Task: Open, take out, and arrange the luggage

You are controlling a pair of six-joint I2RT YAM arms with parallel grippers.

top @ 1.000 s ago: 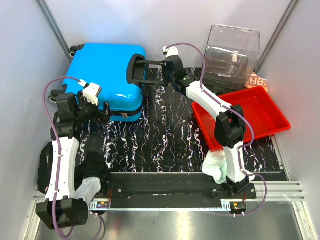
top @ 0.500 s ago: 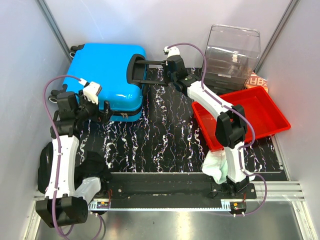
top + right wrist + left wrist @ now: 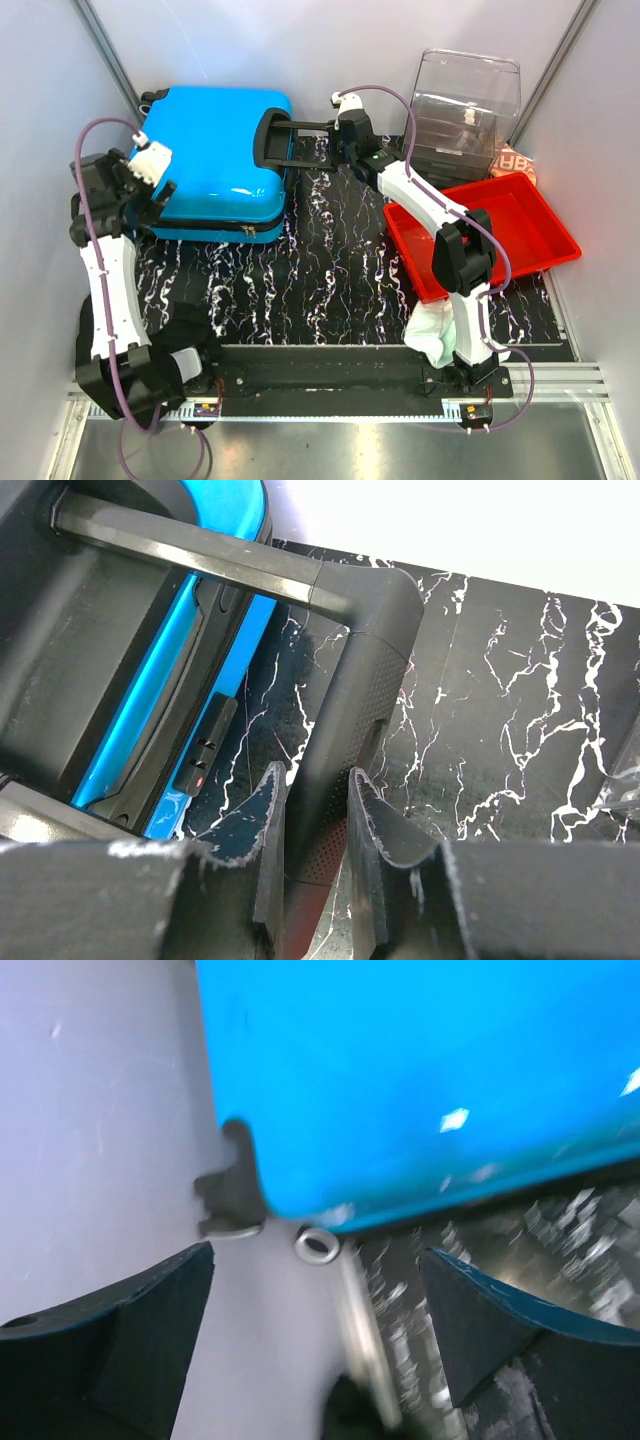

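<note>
The black, white-veined surface (image 3: 330, 270) carries the luggage (image 3: 215, 150), which lies flat at the far left corner against the left wall. Its black handle (image 3: 350, 660) is pulled out toward the right. The clear drawer box (image 3: 465, 105) stands at the far right. The red tray (image 3: 530, 225) sits in front of it, and the right arm crosses the tray's left part. An orange packet (image 3: 515, 160) between the two is mostly hidden. The right gripper (image 3: 315, 780) is clenched on the handle's textured bar. The left gripper (image 3: 315, 1252) is spread wide and holds nothing, just off the luggage's near left corner. The left wrist view is blurred, and but the blue luggage, a dark bracket (image 3: 232, 1190) and a small ring (image 3: 317, 1245) can be made out.
</note>
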